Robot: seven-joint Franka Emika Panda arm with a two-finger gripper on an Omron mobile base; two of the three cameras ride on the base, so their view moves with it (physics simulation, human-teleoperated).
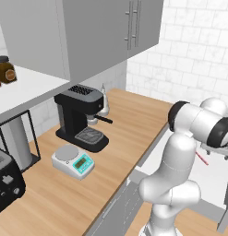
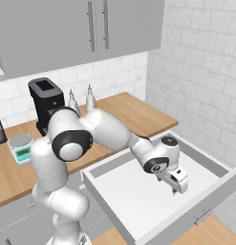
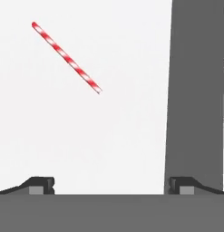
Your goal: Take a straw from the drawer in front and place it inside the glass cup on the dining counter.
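Fingers [image 3: 41,185] spread wide, empty, above drawer [image 2: 138,201]; straw [image 3: 66,57] at 11 o'clock; centre over it, align across, descend.

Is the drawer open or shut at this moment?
Open. The drawer is pulled out with its pale inside exposed, and the straw lies flat on its floor.

1. The left base view is looking forward and down from behind-left, the arm [image 1: 180,166] rising at 4 o'clock.
2. The right base view is sharing the tabletop [image 2: 134,112] and open drawer [image 2: 138,196].
3. The hand view is hanging close over the drawer floor, straw [image 3: 65,56] at 11 o'clock.
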